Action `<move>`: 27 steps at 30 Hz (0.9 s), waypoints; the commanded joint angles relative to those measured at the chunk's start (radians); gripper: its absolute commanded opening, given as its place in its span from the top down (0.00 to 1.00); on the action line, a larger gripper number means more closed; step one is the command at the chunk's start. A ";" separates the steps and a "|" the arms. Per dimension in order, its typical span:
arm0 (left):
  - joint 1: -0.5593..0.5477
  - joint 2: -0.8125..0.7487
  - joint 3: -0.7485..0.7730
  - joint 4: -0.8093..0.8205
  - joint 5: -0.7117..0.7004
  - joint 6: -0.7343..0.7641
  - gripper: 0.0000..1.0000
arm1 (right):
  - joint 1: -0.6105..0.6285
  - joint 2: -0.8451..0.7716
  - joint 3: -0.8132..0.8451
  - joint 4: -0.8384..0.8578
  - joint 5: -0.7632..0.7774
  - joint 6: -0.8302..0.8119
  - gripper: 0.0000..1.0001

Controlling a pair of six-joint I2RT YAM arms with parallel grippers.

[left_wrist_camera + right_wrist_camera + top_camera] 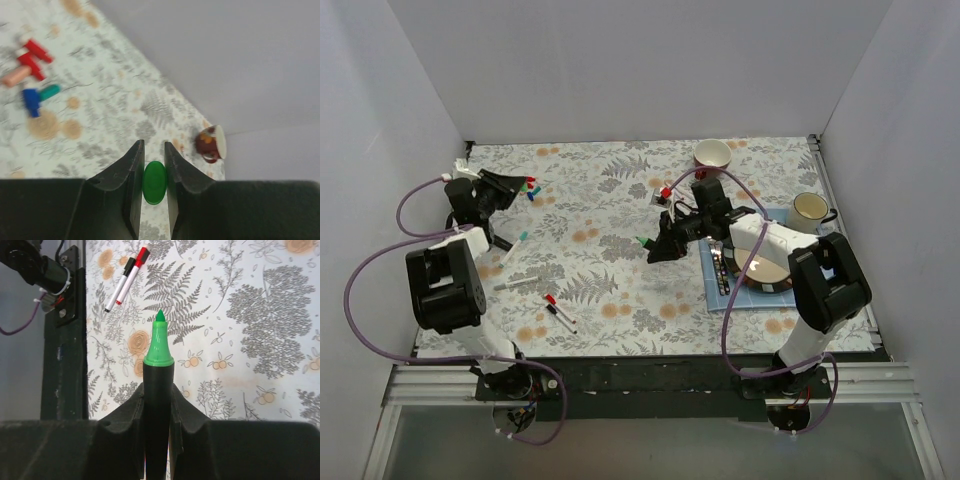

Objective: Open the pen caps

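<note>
My left gripper [515, 188] [152, 145] is shut on a small green cap [154, 182], held above the cloth at the far left. Just beyond it lie loose caps [532, 188]: red [32, 57], blue [31, 100], teal [50, 91] and orange [15, 76]. My right gripper [660, 248] [157, 387] is shut on a dark-bodied pen whose bare green tip [159, 347] [642, 241] points out past the fingers. Two capped pens, red and black [560, 313] [127, 275], lie near the front left, with another pen [520, 283] beside them.
A red-brown cup [713, 153] [212, 144] stands at the back. A mug [810, 208] and a plate [770, 275] on a blue mat with cutlery [720, 265] are at the right. A teal-ended pen [515, 247] lies by the left arm. White walls enclose the table.
</note>
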 commanded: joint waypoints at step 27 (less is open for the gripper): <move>0.053 0.132 0.355 -0.544 -0.222 0.310 0.28 | -0.051 0.130 0.246 -0.154 0.685 -0.160 0.98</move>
